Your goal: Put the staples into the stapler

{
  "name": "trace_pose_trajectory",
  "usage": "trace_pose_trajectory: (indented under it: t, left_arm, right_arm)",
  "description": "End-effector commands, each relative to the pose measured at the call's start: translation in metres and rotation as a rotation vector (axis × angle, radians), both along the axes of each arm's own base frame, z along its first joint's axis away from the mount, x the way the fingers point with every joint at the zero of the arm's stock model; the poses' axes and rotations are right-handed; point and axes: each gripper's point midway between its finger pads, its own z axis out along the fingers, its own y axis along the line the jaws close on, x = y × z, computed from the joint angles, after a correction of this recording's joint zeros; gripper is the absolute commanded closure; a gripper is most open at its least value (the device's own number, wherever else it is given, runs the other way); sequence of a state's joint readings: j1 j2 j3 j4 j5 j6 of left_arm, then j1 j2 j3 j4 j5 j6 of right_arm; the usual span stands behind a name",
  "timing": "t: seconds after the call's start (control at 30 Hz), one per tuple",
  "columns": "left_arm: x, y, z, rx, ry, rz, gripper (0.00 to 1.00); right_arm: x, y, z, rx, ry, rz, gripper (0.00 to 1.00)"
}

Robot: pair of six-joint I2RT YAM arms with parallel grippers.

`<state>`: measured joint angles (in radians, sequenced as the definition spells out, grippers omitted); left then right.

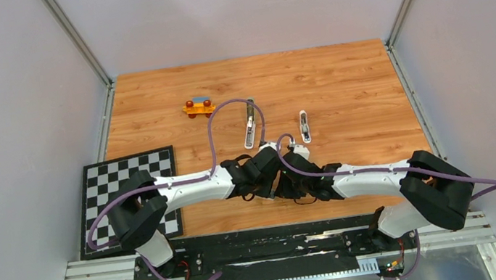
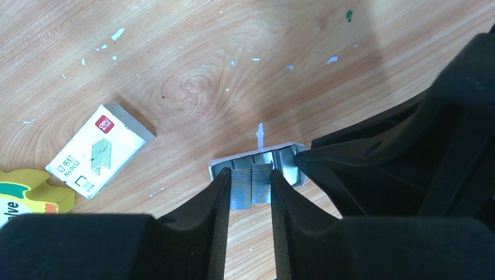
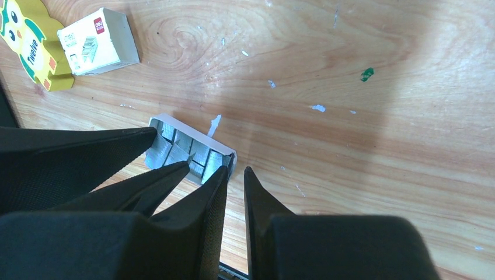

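Our left pincer (image 2: 249, 175) is clamped on the short silver-grey ridged metal staples (image 2: 251, 188). They sit in a small open white cardboard tray (image 2: 251, 153) on the wooden tabletop (image 2: 192, 76). Our right pincer (image 3: 235, 170), jaws nearly together, pinches that tray's end wall. A small white box with red print (image 2: 96, 149) lies near the tray, apart from it.

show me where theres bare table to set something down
Bare wood runs along the far edge of the table and down its right side, past the small tool. Crowded: the middle, where the left gripper and right gripper meet at the tray of staples, box and yellow toy close by.
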<state>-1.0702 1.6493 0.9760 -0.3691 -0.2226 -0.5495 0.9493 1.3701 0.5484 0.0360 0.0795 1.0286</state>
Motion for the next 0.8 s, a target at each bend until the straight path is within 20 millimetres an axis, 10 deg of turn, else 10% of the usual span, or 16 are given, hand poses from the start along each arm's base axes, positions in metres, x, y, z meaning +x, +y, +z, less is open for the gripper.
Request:
trace_pose_trajectory:
  t: [0.0, 0.77]
  left_arm:
    - [0.0, -0.014, 0.022, -0.043, -0.047, -0.009, 0.71]
    - [0.046, -0.012, 0.036, -0.04, -0.126, 0.048, 0.7]
  right_arm:
    - [-0.004, -0.002, 0.0, -0.014, -0.003, 0.005, 0.79]
    - [0.009, -0.052, 0.024, -0.117, -0.131, -0.149, 0.47]
